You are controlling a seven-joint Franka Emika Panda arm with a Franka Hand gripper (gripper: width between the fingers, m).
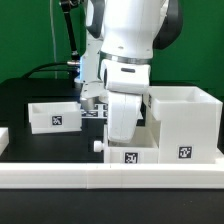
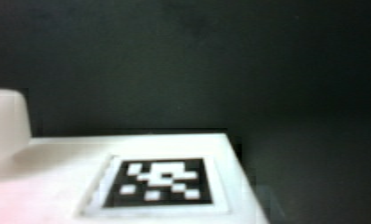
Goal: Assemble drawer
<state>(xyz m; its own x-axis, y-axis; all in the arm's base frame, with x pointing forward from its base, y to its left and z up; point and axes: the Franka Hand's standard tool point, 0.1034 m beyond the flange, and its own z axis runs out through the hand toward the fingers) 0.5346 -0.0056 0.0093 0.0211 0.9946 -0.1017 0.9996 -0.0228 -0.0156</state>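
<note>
The large cube-shaped drawer shell (image 1: pixel 185 124) stands on the exterior view's right, open on top, with a tag on its front. One small tray (image 1: pixel 54 116) sits on the left. A second small tray (image 1: pixel 131 152) sits at the front centre, with its knob (image 1: pixel 97 146) pointing left. My arm's white hand (image 1: pixel 122 112) hangs low right over this second tray, and its fingers are hidden from view. The wrist view shows a white tagged face (image 2: pixel 155 183) very close up, with a blurred white rounded part (image 2: pixel 1 122) beside it. No fingers show there.
The long white border wall (image 1: pixel 110 180) runs along the front, just in front of the centre tray. Black table (image 2: pixel 217 60) lies beyond the parts. A cable (image 1: pixel 48 68) runs behind the left tray.
</note>
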